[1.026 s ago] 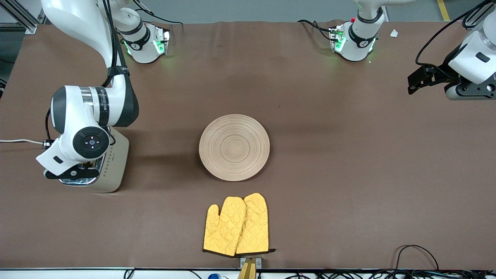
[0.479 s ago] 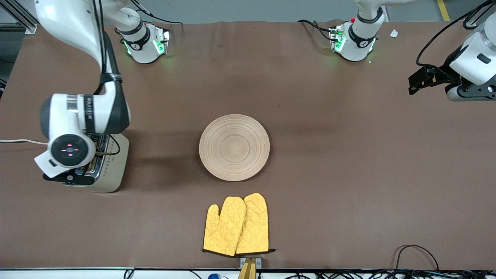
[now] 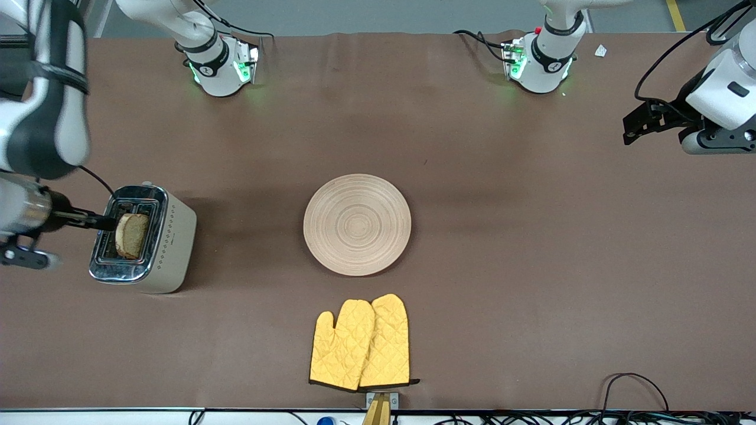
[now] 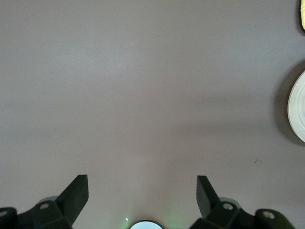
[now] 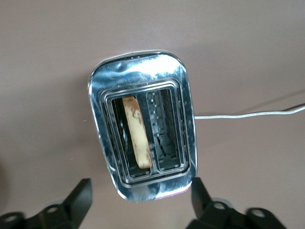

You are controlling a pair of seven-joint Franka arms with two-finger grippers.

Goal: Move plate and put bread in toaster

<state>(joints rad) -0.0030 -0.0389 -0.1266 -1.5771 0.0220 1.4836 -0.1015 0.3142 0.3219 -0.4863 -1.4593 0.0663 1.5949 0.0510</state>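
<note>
The toaster (image 3: 171, 248) stands at the right arm's end of the table, its chrome top (image 5: 143, 81) right under my right gripper (image 5: 140, 200). The bread (image 3: 132, 235) stands on edge in one slot (image 5: 137, 138); the other slot is bare. My right gripper is open and empty, up in the air over the toaster. The plate (image 3: 357, 224) lies bare at the table's middle and shows at the edge of the left wrist view (image 4: 298, 107). My left gripper (image 3: 636, 123) is open and empty (image 4: 143, 191), waiting over the left arm's end of the table.
A pair of yellow oven mitts (image 3: 360, 342) lies nearer to the front camera than the plate. The toaster's white cord (image 5: 248, 114) runs off across the table. The right arm (image 3: 35, 118) hangs high at the table's end. Cables (image 3: 632, 383) lie at the front edge.
My right arm has turned above the toaster and opened its gripper, leaving the bread standing in the slot. The left arm, plate and mitts have not moved.
</note>
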